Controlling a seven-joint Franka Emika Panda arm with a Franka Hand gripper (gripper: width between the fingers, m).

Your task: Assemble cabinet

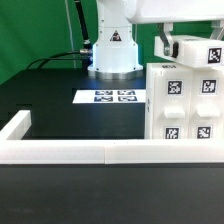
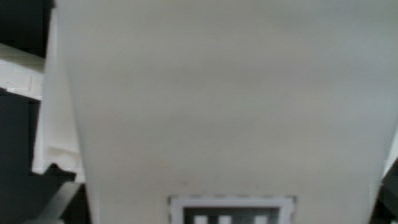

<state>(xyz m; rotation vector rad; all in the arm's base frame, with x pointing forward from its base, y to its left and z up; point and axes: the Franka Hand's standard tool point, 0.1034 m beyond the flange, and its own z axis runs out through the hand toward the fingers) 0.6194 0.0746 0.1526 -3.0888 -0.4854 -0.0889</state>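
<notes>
The gripper (image 1: 186, 50) is seen in the upper right of the exterior view, just above the top edge of the cabinet (image 1: 157, 105). Both of its fingers are seen there. In the wrist view they cannot be made out. That view is almost filled by a flat white surface (image 2: 214, 100) bearing a black-and-white tag (image 2: 231, 212) at one edge.

The cabinet is stood upright at the right edge of the exterior view, with two tall tagged panels set side by side in its front. Its base is met by the low white rail (image 1: 60, 152) that runs along the lower part of the frame and turns back at the left. Bare black table (image 1: 50, 110) is left open across the left and centre. The marker board (image 1: 115, 97) lies flat at centre, near the cabinet's left side.
</notes>
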